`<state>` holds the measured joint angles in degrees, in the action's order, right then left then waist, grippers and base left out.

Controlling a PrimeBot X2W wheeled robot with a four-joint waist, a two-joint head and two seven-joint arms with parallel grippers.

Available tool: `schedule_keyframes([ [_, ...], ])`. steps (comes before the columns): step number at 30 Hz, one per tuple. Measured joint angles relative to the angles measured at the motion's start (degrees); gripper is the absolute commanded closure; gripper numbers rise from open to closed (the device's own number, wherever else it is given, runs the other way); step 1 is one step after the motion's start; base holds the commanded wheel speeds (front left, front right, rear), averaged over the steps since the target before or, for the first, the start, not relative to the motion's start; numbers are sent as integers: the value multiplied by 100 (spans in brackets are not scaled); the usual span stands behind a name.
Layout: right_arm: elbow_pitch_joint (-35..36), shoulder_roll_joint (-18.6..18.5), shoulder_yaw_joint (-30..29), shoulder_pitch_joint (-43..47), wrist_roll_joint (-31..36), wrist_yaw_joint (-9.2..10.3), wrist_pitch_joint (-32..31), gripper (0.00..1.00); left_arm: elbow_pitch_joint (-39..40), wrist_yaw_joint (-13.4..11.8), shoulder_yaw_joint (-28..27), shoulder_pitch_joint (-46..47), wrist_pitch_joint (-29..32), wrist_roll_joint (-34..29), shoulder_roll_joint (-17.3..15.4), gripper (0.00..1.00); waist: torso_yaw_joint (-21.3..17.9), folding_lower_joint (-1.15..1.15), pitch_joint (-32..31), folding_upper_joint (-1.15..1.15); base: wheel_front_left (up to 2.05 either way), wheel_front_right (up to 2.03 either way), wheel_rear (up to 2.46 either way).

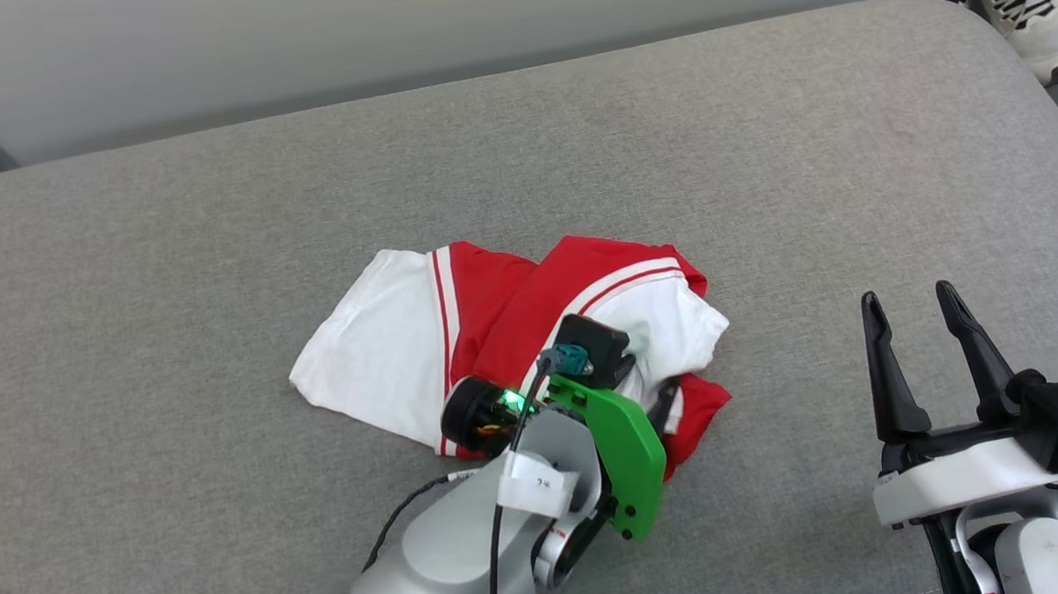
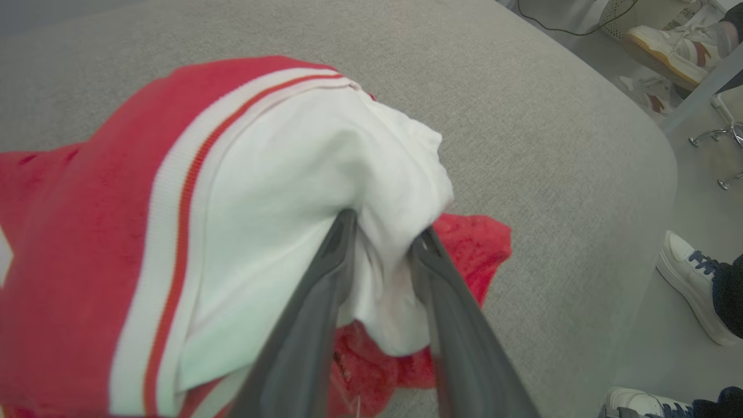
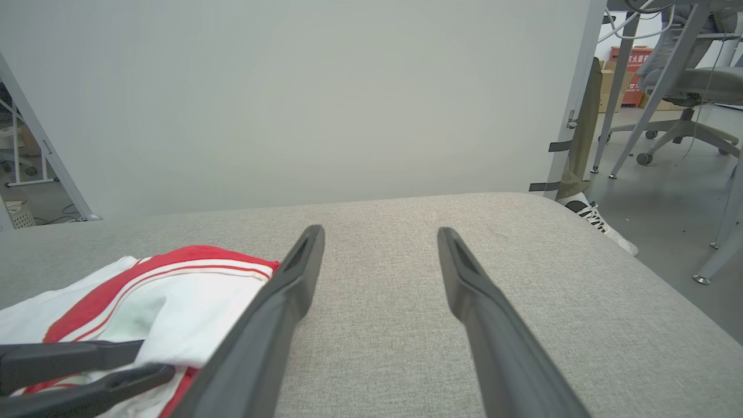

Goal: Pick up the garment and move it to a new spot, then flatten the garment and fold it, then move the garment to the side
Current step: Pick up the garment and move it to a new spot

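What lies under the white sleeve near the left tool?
Beneath the white sleeve, a crumpled red part of the garment peeks out, lying on the grey cushion. How far it continues under the sleeve is covered.

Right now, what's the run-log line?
garment crumpled on grey pad | left gripper: astride white sleeve, grip unclear | right gripper: open, off cloth

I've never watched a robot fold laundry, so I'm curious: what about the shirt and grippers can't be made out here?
Left gripper: in the left wrist view, white cloth of the shirt bunches over its fingertips; gripped or loose, cannot tell.
Its fingertips, head view: at the white cloth's folds, hold unclear.
Shirt front: crumpled folds hide it in every view.
Whoever wears the shoe, left wrist view: cut off by the edge.
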<state>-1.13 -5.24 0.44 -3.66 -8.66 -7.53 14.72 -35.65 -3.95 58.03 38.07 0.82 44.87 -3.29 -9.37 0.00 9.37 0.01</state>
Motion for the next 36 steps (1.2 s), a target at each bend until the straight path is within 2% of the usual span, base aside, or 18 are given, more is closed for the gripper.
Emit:
schedule_keyframes([
  [3,-44,25,18,1,0,0,1,0,-169,231,215,-37,-51,46,12,0,-96,0,50,0,0,0,0],
  [6,-122,58,74,5,-1,0,1,0,-104,356,344,-39,-240,169,13,0,-108,0,19,0,0,0,0],
  [12,-249,66,68,86,-2,0,0,0,-10,348,382,-21,-695,315,30,0,12,0,-185,0,0,0,0],
  [17,-357,53,75,271,-3,0,1,0,-3,261,143,26,-1091,318,-38,0,239,0,-488,0,0,0,0],
  [21,-416,36,76,413,-11,0,0,0,99,157,-122,38,-1330,335,-361,0,433,0,-722,0,0,0,0],
  [25,-428,35,118,523,-11,0,0,0,363,-14,-452,-72,-1501,252,-932,0,621,0,-951,0,0,0,0],
  [28,-422,36,122,594,-12,0,0,0,877,-127,-891,-452,-1548,170,-1338,0,732,0,-1086,0,0,0,0],
  [30,-409,32,115,642,-19,0,0,0,1452,-244,-1303,-834,-1549,-132,-1584,0,815,0,-1143,0,0,0,0],
  [33,-398,20,116,702,-20,0,0,0,2146,-338,-1887,-1531,-1549,-467,-1761,0,908,0,-1183,0,0,0,0],
  [36,-387,13,104,744,-20,0,1,0,2555,-346,-2330,-2226,-1549,-792,-1798,0,973,0,-1197,0,0,0,0],
])
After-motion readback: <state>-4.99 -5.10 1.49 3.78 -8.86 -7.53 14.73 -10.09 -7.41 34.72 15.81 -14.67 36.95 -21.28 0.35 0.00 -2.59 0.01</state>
